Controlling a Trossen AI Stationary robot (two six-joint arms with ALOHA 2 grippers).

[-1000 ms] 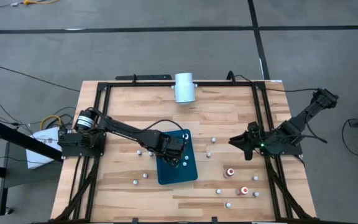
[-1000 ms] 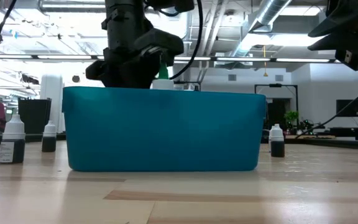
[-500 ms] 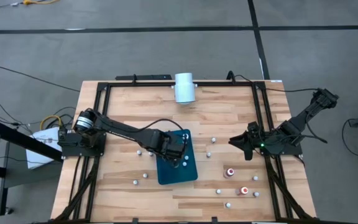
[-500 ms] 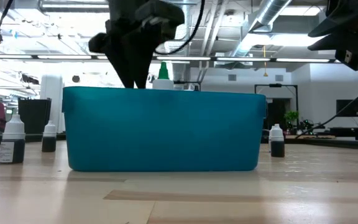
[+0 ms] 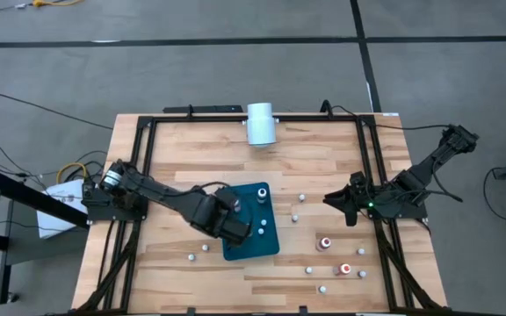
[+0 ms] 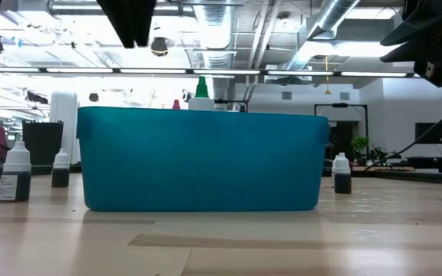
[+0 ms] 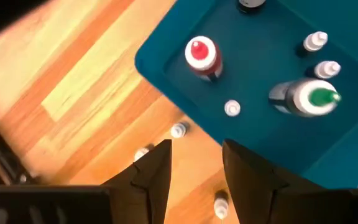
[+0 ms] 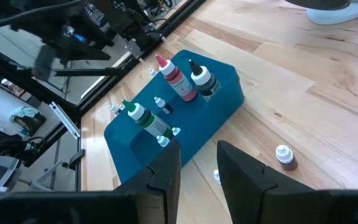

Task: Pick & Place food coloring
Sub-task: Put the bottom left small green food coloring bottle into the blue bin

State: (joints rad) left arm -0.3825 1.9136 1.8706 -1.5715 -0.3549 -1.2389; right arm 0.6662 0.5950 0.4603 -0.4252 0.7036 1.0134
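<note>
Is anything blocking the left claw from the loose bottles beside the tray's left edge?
Nothing visible. The left claw hangs over the tray edge, empty, and the nearest loose bottles stand on bare table below it.

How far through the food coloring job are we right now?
Partly done. Several bottles already stand in the teal tray, including a red-topped one and a green-topped one. Nothing is in hand: the left end effector hangs empty over the tray's edge, and the right end effector waits at the table's right side. About a dozen bottles, such as the red-topped bottle, remain on the table.
</note>
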